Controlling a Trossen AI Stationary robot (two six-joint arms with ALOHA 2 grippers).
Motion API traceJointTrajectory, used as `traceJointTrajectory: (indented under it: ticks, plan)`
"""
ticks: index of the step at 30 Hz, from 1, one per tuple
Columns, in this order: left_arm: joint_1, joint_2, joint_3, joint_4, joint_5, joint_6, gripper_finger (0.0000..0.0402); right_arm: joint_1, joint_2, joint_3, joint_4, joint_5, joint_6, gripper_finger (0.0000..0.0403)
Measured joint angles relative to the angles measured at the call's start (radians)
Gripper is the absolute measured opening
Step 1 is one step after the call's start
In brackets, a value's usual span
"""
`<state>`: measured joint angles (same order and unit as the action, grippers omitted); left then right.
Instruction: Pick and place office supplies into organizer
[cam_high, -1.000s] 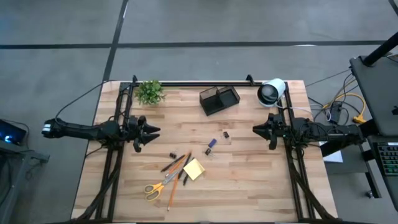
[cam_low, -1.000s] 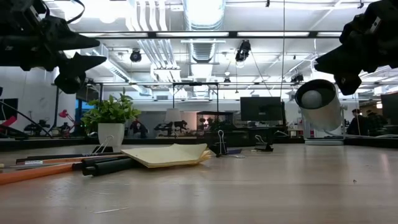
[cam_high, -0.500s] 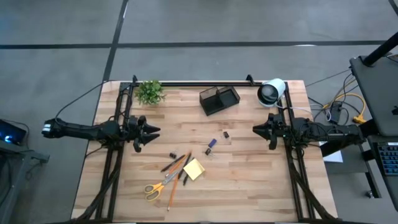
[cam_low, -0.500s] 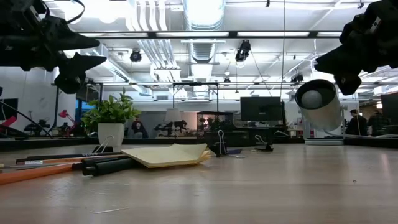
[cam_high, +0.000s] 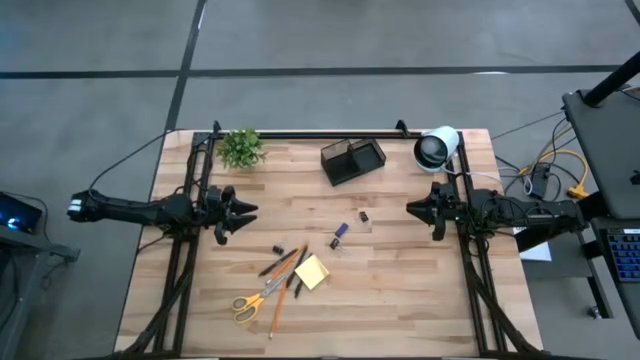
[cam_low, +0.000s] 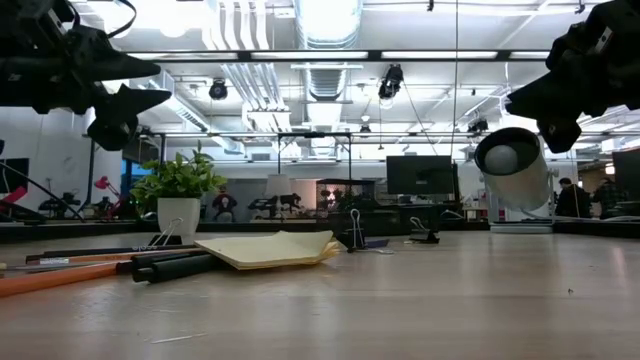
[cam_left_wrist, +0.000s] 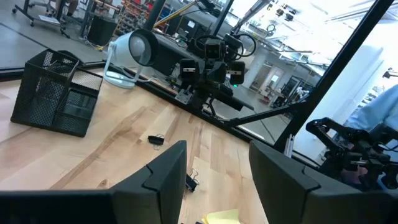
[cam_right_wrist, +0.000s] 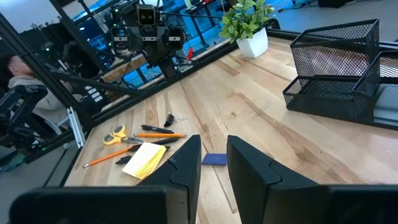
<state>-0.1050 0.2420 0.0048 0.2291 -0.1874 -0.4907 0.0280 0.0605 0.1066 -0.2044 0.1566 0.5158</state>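
The yellow sticky-note pad (cam_high: 311, 271), yellow-handled scissors (cam_high: 250, 303), orange pencils (cam_high: 279, 300) and dark pens (cam_high: 277, 264) lie loose on the table's near middle. Small dark clips (cam_high: 363, 215) and a blue bit (cam_high: 340, 231) lie further back. The black mesh organizer (cam_high: 352, 160) stands at the far middle. My left gripper (cam_high: 243, 210) hovers open at the table's left, above the wood. My right gripper (cam_high: 412, 208) hovers open at the right, its gap narrower. Both are empty.
A small green plant (cam_high: 241, 147) in a white pot stands at the far left. A big white-and-black desk lamp stands at the far right. A black rail (cam_high: 300, 133) runs along the far edge. People show in the room beyond the table.
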Motion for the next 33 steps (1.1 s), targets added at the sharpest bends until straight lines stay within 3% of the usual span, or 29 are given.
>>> traceJointTrajectory:
  ticks: [13,21,30,33]
  plan:
    - [0.0,0.0,0.0,0.0,0.0,0.0,0.0159,0.0,0.0,0.0,0.014,0.011,-0.001,0.0068]
    - [0.0,0.0,0.0,0.0,0.0,0.0,0.0159,0.0,-0.001,0.0,0.234,0.316,0.145,0.0068]
    - [0.0,0.0,0.0,0.0,0.0,0.0,0.0159,0.0,0.0,0.0,0.294,0.341,0.146,0.0068]
    - [0.0,0.0,0.0,0.0,0.0,0.0,0.0159,0.0,0.005,0.0,0.328,0.377,0.282,0.0068]
